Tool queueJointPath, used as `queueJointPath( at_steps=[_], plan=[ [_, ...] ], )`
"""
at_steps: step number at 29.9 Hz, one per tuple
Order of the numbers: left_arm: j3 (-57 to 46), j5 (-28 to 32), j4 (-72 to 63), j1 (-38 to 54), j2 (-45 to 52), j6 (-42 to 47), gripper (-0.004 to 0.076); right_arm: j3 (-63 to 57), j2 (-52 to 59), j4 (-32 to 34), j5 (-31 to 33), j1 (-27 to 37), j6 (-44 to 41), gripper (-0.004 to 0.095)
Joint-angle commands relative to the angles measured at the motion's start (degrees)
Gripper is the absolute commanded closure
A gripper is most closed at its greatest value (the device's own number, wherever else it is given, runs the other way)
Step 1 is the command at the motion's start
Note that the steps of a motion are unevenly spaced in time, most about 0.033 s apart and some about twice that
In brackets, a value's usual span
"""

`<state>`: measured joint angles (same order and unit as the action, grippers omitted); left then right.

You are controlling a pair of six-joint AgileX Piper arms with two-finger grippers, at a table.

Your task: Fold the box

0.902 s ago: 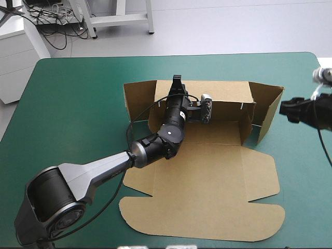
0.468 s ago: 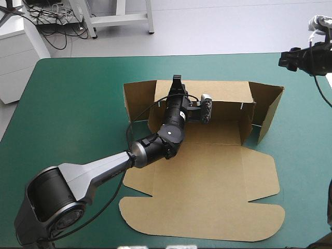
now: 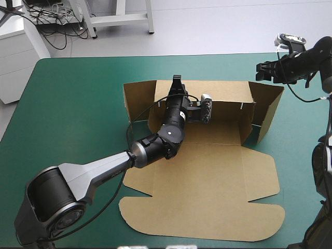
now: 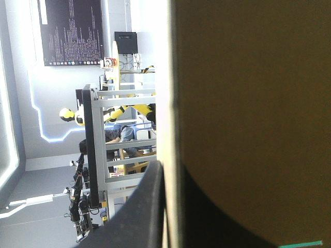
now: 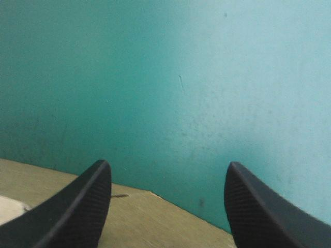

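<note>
Evidently the left gripper (image 3: 177,79) is clamped on the box (image 3: 207,176), pinching its raised back wall (image 3: 223,92) between the fingers (image 4: 145,206), seemingly to hold it upright. The right gripper (image 3: 260,70), fingers (image 5: 88,206) spread and empty, hangs over the end flap (image 3: 270,110), ready to push it inward.

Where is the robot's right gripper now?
In the high view, the right gripper hovers open near the table's far right corner, close to the box's raised right wall.
</note>
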<state>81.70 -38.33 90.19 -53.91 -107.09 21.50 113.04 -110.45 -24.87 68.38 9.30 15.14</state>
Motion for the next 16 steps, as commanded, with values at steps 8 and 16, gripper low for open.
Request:
queueJointPath(
  at_steps=[8, 16],
  plan=[
    [1.2, 0.7, 1.4, -0.7, 2.5, 0.8, 0.0734, 1.7, 3.5, 4.3, 3.5, 0.2, -5.1, 0.05],
    [1.2, 0.7, 1.3, -0.7, 2.5, 0.8, 0.0734, -5.7, 7.9, 4.4, 3.5, 0.2, -4.3, 0.0519]
  ],
)
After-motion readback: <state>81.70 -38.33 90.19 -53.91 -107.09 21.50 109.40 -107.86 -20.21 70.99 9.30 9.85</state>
